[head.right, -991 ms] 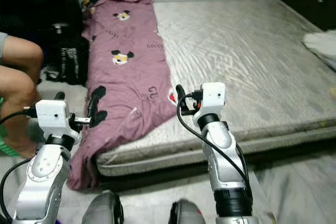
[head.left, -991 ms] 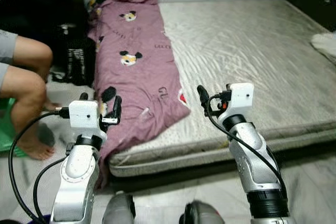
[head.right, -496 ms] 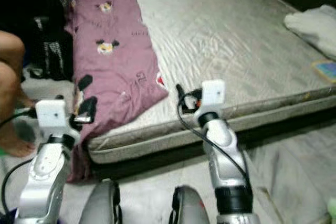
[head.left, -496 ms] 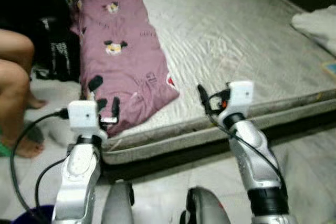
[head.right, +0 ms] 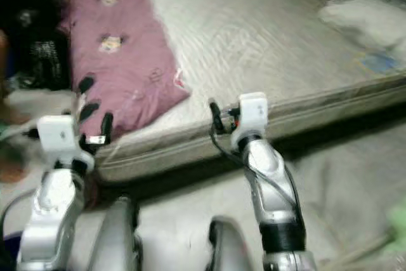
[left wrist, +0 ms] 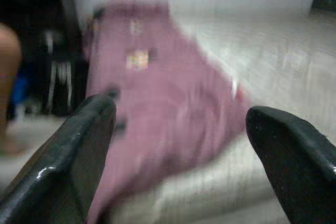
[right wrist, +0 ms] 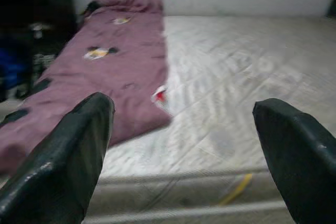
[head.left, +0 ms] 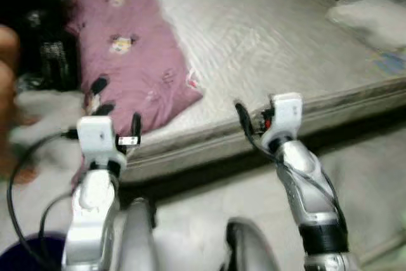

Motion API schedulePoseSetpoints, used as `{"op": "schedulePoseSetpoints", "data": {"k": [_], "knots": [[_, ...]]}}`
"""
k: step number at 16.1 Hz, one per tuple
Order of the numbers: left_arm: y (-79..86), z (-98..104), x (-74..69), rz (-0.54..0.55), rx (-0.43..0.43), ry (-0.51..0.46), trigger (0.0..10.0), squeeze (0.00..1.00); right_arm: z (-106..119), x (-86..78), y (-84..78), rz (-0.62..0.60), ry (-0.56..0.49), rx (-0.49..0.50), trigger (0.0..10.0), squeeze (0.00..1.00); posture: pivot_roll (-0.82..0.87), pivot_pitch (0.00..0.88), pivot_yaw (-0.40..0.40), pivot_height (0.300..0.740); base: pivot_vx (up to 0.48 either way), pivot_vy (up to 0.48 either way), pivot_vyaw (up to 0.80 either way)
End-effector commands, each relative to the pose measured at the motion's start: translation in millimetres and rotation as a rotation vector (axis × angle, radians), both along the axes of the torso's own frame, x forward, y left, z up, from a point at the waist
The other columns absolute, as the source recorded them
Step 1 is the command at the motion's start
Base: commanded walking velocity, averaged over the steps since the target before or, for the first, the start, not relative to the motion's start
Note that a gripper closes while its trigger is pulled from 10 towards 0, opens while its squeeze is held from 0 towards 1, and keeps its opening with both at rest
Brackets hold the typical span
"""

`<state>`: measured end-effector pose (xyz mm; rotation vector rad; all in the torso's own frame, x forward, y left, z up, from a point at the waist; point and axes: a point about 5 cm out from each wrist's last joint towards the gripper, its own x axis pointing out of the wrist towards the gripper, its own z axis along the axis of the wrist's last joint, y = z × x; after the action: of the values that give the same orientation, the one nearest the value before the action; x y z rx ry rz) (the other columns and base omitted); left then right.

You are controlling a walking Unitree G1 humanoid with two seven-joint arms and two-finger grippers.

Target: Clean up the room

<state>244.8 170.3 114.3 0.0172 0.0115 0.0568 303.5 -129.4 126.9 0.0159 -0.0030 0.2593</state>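
Left end effector [left wrist: 178,145] spread wide, facing blurred purple blanket [left wrist: 157,93].

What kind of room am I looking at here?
Most likely a bedroom: a low mattress lies near the floor, a purple blanket with cartoon prints is spread along its left side, and a pale pillow sits at the far right.

A bare grey mattress [head.left: 273,36] sits low on the pale floor [head.left: 190,220] — a black bag [head.left: 47,61] stands at its left side, and a person's knee [head.left: 6,49] (blurred) shows at the left edge.
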Motion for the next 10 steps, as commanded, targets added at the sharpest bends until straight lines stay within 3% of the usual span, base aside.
{"op": "schedulePoseSetpoints", "data": {"k": [1,3,9,10], "knots": [[2.5,5.4,2.2,0.006,0.002,-0.019,10.0,0.0,1.1,-0.7,4.6,0.025,-0.009,-0.01,10.0,0.0,-0.08,0.075,-0.04,0.616,0.0,0.0,0.75],[2.2,5.4,2.0,0.004,-0.003,-0.017,10.0,0.0,0.7,-1.4,5.9,0.028,-0.009,-0.011,10.0,0.0,-0.08,0.078,-0.041,0.616,0.0,0.0,0.72],[1.9,6.0,3.3,-0.002,-0.017,-0.011,10.0,0.0,1.2,0.7,5.9,0.028,-0.004,-0.004,10.0,0.0,-0.09,0.095,-0.039,0.616,0.0,0.0,0.0],[1.7,5.5,3.5,-0.005,-0.019,-0.008,10.0,0.0,1.6,0.0,7.2,0.037,-0.01,0.0,10.0,0.0,-0.09,0.095,-0.039,0.616,0.281,0.0,0.65]]}}
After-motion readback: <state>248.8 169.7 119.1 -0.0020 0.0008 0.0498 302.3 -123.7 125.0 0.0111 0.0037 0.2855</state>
